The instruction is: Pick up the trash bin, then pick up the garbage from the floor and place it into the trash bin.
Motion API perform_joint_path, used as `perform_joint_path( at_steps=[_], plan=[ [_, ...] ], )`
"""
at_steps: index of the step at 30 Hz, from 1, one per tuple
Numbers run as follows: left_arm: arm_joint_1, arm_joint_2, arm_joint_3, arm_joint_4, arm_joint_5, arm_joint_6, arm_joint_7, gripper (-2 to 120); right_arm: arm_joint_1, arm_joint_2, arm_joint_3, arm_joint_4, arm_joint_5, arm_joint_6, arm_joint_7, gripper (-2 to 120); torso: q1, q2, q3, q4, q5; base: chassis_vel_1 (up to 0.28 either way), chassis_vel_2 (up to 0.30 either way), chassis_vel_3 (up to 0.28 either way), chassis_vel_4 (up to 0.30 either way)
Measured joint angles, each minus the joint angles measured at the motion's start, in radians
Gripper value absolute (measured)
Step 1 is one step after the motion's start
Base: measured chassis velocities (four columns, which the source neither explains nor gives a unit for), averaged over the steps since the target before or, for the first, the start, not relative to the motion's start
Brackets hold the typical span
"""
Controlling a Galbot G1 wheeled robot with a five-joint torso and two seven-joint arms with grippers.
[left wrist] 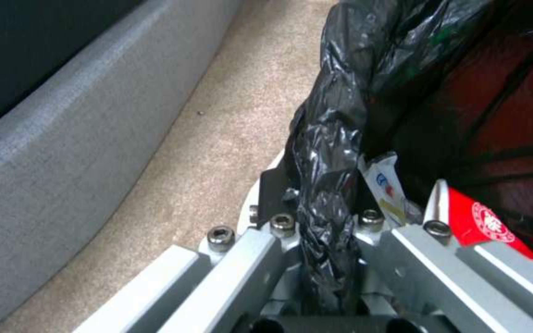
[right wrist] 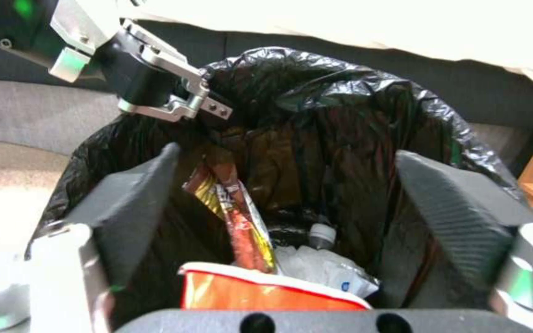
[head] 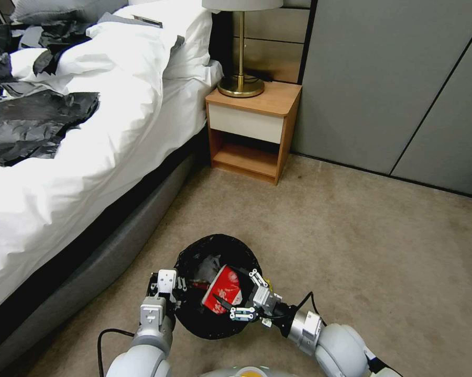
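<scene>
- The trash bin, lined with a black bag, stood beside the bed.
- A red-white paper cup lay tilted in the trash bin among other garbage.

We see a wooden nightstand with a brass lamp on top. Touching its left side stands a bed with white bedding and black plastic sheets. Grey wall panels rise right of the nightstand; beige carpet spreads before it.
</scene>
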Motion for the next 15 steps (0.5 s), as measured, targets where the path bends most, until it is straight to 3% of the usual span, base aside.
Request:
perform_joint_path(
  at_steps=[4,8,15],
  plan=[
    [-0.004,0.002,0.0,0.003,0.0,0.001,0.001,0,-0.01,-0.016,0.021,0.043,0.002,0.0,0.019,106,0.0,0.0,0.0,0.0,0.0001,0.0,0.0,0.0,0.0],
    [-0.007,0.004,-0.003,0.007,-0.002,0.001,0.001,0,-0.024,-0.016,0.049,0.115,0.004,0.002,0.062,112,0.0,0.0,0.0,0.0,0.0,0.0,0.0,0.0,0.0],
    [-0.013,0.009,-0.011,0.013,-0.008,0.001,0.002,0,-0.072,0.036,0.114,0.294,-0.018,0.001,0.196,114,0.0,0.0,0.0,0.0001,-0.0002,0.0,0.0,0.0,0.0]
  ],
)
